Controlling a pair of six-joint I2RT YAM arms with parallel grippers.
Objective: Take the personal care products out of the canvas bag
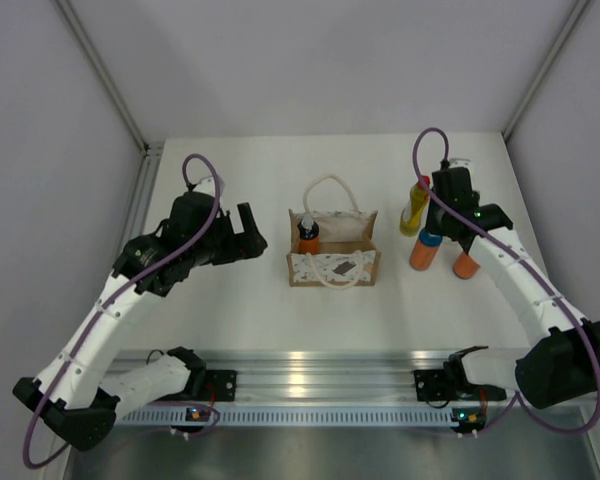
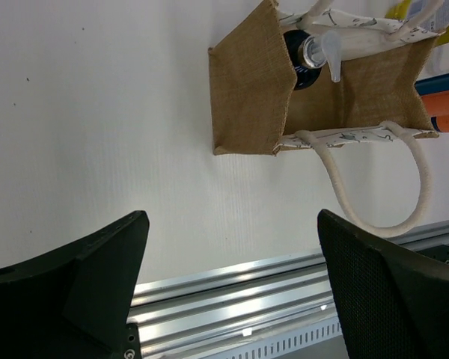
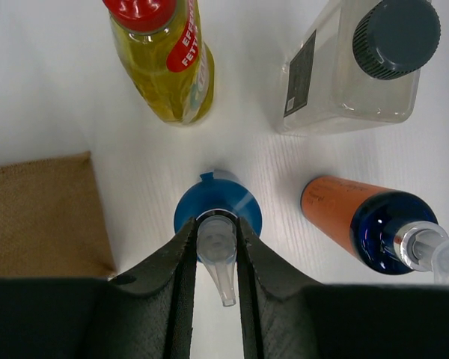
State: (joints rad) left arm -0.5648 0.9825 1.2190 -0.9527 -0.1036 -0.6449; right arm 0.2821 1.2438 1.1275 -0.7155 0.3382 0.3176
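Note:
The canvas bag stands open at the table's middle, and one orange bottle with a dark pump cap stands upright inside it at its left end. My right gripper is shut on the clear pump head of an orange bottle with a blue cap, upright to the right of the bag. Around it stand the yellow bottle with a red cap, the whitish bottle with a dark grey cap and another orange bottle. My left gripper is open and empty, left of the bag.
The bag's back cream rope handle stands up, and the front one hangs outward over the table. An aluminium rail runs along the near edge. White walls enclose the table on the left, back and right.

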